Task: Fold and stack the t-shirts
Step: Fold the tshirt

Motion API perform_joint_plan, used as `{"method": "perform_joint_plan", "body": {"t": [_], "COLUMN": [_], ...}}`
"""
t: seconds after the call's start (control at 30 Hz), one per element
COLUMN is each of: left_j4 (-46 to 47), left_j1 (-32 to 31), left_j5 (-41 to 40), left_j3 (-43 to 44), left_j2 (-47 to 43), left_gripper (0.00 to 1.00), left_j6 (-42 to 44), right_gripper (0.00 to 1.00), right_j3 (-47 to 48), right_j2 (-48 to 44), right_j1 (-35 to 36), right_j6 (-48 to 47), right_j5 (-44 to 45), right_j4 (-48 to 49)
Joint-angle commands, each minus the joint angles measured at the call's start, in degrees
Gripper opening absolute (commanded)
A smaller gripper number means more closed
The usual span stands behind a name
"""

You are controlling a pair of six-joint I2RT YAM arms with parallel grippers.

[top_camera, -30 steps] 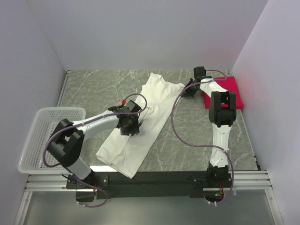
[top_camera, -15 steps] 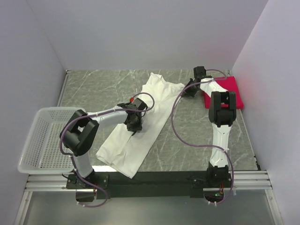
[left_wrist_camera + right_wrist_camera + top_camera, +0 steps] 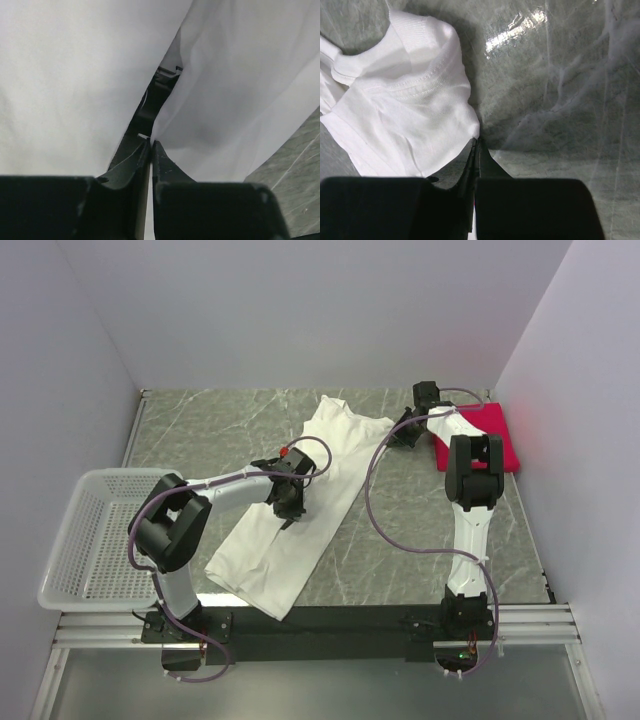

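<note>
The white t-shirt [image 3: 335,440] lies stretched out diagonally on the grey marble table, collar end at the back. My left gripper [image 3: 289,508] is down on the shirt's middle. In the left wrist view it [image 3: 151,142] is shut on a pinch of the white cloth [image 3: 75,75], which rises on both sides. My right gripper [image 3: 398,437] is at the shirt's right sleeve. In the right wrist view it [image 3: 476,142] is shut, with the sleeve's hem corner [image 3: 405,115] meeting its tips. The red t-shirt [image 3: 503,425] lies folded at the back right, partly under the right arm.
A white mesh basket [image 3: 60,570] stands at the table's left front edge. Walls close in the table at the back and both sides. The right arm's purple cable [image 3: 375,510] loops over the table right of the shirt.
My left gripper has moved a little right and back along the shirt's middle, and the left arm's elbow has swung right, still partly over the basket. The right arm has not moved.
</note>
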Motion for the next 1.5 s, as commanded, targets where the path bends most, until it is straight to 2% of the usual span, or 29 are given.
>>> {"method": "perform_joint_plan", "body": {"t": [0.0,0.2,0.5,0.6,0.63,0.73,0.8,0.87,1.0,1.2,1.47], "left_j4": [0.25,-2.39,-2.48,-1.96,-1.87,-1.43,-1.25,-0.29,3.14,5.16,6.22], "left_j1": [-0.29,-0.02,0.77,0.77,0.68,0.77,0.77,0.68,0.68,0.77,0.77], "left_j5": [-0.73,-4.16,-3.90,-3.29,-3.03,-2.93,-3.37,-3.72,-3.55,-2.14,-1.79], "left_j3": [0.84,0.32,-1.18,-0.65,-0.30,1.62,3.03,5.93,11.20,22.00,27.73], "left_j2": [-0.12,-1.18,-1.53,-1.71,-2.49,-4.25,-4.87,-4.87,-2.15,7.33,14.37], "left_gripper": [0.11,0.09,0.11,0.21,0.29,0.41,0.44,0.44,0.38,0.39,0.36], "left_j6": [0.59,-0.72,-1.69,-1.52,-1.43,-0.99,-0.20,1.81,6.38,14.11,18.08], "right_gripper": [0.00,0.00,0.00,0.00,0.00,0.00,0.00,0.00,0.00,0.00,0.00], "right_j3": [2.23,1.96,2.14,2.05,2.14,2.05,2.40,2.58,2.32,2.31,2.58], "right_j2": [1.74,1.65,1.83,1.65,1.57,1.48,1.74,1.92,1.74,1.92,2.27], "right_j1": [-1.07,-1.25,-1.42,-1.42,-1.42,-1.42,-1.42,-1.51,-1.51,-1.42,-1.42], "right_j6": [-0.99,-0.73,-0.37,-0.55,-0.64,-0.99,-1.16,-1.25,-1.16,-1.34,-1.43], "right_j5": [2.57,2.57,2.66,2.40,2.31,2.22,2.05,2.05,1.87,1.78,1.69], "right_j4": [-0.66,-0.57,-0.57,-0.48,-0.48,-0.39,-0.66,-0.75,-0.40,-0.48,-0.48]}}
